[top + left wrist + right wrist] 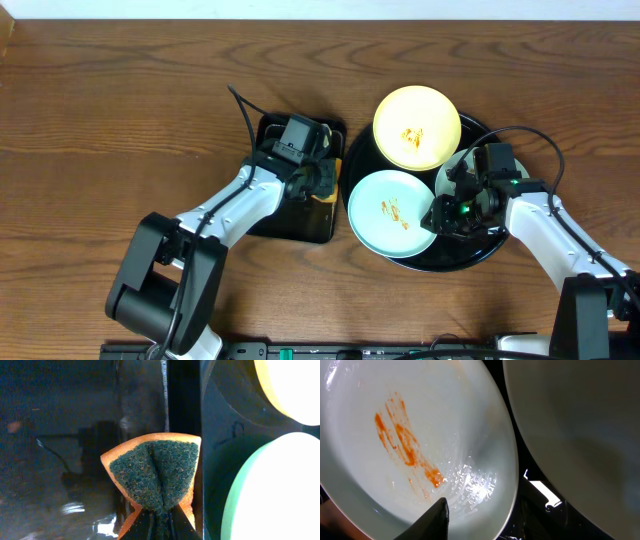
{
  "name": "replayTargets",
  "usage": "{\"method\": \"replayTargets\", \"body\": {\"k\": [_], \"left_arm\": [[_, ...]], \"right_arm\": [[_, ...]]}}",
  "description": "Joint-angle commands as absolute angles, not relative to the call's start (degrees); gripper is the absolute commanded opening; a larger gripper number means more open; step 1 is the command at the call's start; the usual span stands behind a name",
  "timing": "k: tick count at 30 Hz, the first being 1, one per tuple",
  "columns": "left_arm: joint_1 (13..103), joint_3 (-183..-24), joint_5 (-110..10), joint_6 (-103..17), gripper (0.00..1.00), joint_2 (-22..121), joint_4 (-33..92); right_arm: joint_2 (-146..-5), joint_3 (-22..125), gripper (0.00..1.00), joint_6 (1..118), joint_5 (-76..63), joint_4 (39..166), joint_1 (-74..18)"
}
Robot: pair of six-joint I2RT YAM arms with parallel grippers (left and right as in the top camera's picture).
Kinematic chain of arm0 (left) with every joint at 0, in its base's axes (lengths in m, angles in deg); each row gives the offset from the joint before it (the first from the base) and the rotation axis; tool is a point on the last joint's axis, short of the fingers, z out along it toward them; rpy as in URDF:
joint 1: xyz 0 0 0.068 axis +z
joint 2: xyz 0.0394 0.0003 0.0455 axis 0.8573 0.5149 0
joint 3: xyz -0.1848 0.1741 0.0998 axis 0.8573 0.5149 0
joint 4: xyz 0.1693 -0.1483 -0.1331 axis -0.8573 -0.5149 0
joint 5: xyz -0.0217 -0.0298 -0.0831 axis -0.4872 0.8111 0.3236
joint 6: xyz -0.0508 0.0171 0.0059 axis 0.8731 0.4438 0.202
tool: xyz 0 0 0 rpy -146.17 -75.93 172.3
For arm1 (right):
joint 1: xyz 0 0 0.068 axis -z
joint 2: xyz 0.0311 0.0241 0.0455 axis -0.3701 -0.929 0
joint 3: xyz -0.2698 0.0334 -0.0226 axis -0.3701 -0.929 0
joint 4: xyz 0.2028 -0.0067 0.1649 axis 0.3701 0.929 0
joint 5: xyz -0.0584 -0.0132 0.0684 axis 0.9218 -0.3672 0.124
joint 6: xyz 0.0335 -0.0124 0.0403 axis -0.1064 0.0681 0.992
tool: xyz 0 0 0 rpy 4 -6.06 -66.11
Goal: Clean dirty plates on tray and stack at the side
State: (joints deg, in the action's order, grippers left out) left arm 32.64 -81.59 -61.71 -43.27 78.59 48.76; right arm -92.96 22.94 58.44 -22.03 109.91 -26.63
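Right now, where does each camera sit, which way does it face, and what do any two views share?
Overhead: fixed above the table, looking straight down; left gripper over the rectangular tray, right gripper over the round tray.
Left wrist: mounted behind the left gripper, looking along its fingers, which pinch a sponge; yellow plate beyond.
Right wrist: mounted behind the right gripper, close above the smeared mint plate; both fingertips show.
Shared: overhead and right wrist both show the smeared mint plate.
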Motion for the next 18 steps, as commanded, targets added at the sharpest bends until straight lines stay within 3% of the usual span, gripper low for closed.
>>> {"method": "replayTargets", "body": {"k": [1,18], "left_arm": [[34.3,-82.8,-61.9,-42.9,0.09,75.9,49.0],[36.7,-82.8,-68.2,-45.1,0.08,67.4,47.7]], "right_arm": [[-93.0,23.5,0.45,58.9,-22.0,110.1,-27.1],[-93.0,18.4,0.34,61.9,-21.9,104.5,-28.5]]}}
